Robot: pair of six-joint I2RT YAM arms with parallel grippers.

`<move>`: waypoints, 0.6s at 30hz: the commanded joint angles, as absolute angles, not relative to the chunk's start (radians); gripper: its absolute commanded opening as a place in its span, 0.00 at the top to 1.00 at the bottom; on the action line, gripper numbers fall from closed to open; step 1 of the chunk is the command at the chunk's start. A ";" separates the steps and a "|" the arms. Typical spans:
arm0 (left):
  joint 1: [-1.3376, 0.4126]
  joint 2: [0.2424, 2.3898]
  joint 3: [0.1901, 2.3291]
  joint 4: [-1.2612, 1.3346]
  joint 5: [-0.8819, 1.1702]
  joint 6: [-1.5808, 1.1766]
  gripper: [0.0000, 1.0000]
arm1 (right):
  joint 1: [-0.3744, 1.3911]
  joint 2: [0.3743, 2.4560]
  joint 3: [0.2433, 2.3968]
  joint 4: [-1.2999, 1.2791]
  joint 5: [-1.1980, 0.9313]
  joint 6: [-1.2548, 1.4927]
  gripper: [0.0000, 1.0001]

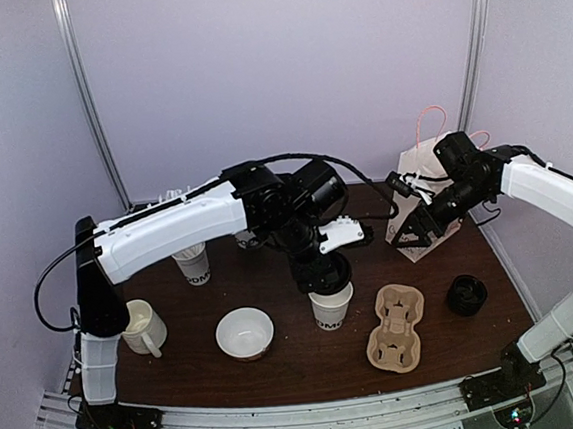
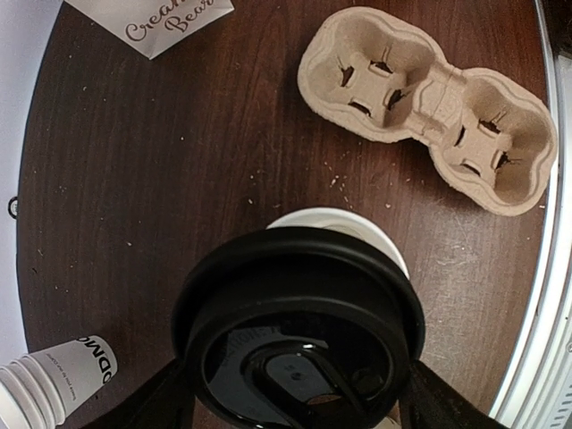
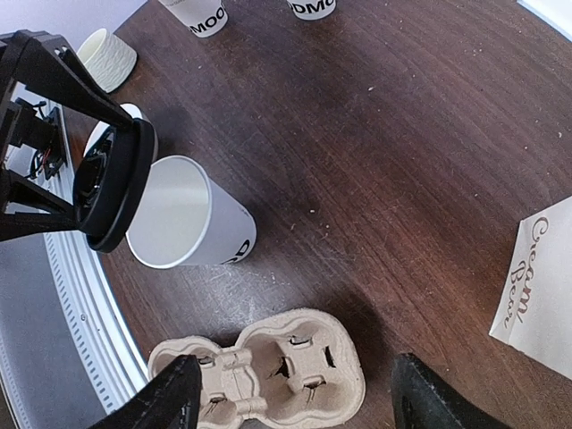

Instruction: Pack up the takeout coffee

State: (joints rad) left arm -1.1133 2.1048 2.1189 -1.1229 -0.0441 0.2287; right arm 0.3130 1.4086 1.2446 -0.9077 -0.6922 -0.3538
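A white paper cup (image 1: 332,309), uncapped, is set near the centre of the tabletop (image 1: 290,373). Its black lid (image 2: 299,313) is gripped by the rim in the left hand (image 1: 322,272), just over the cup's mouth. A pulp carrier (image 1: 397,327) is placed at the cup's 3 o'clock and a paper bag (image 1: 421,203) at 1 o'clock, where the right hand (image 1: 409,232) is spread open, empty. The cup is judged light and easily crushed, so it is best taken gently around the mid wall.

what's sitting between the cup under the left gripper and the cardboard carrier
Nothing visible. Only bare table separates the open cup from the cardboard carrier to its right. The left gripper holds a black lid tilted over the cup's rim, not yet seated.
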 commanded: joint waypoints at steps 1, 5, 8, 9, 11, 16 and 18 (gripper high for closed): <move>-1.111 2.136 2.167 -1.170 -0.022 0.216 0.18 | 0.316 1.402 1.220 -0.885 -0.682 -0.343 0.24; -1.109 2.155 2.172 -1.171 -0.017 0.215 0.18 | 0.316 1.406 1.215 -0.887 -0.691 -0.341 0.24; -1.109 2.171 2.182 -1.170 -0.011 0.211 0.18 | 0.316 1.414 1.215 -0.890 -0.702 -0.338 0.23; -1.110 2.177 2.186 -1.169 -0.011 0.211 0.18 | 0.317 1.416 1.215 -0.891 -0.705 -0.337 0.23; -1.109 2.192 2.197 -1.170 -0.023 0.207 0.17 | 0.316 1.419 1.213 -0.893 -0.706 -0.339 0.23; -1.109 2.203 2.209 -1.169 -0.024 0.206 0.17 | 0.316 1.421 1.209 -0.893 -0.708 -0.344 0.23; -1.109 2.199 2.214 -1.169 -0.023 0.206 0.17 | 0.316 1.423 1.205 -0.893 -0.711 -0.346 0.23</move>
State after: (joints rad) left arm -1.1133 2.1883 2.1738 -1.1683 -0.0265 0.2165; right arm 0.3138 1.4151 1.2179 -0.9009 -0.6987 -0.3443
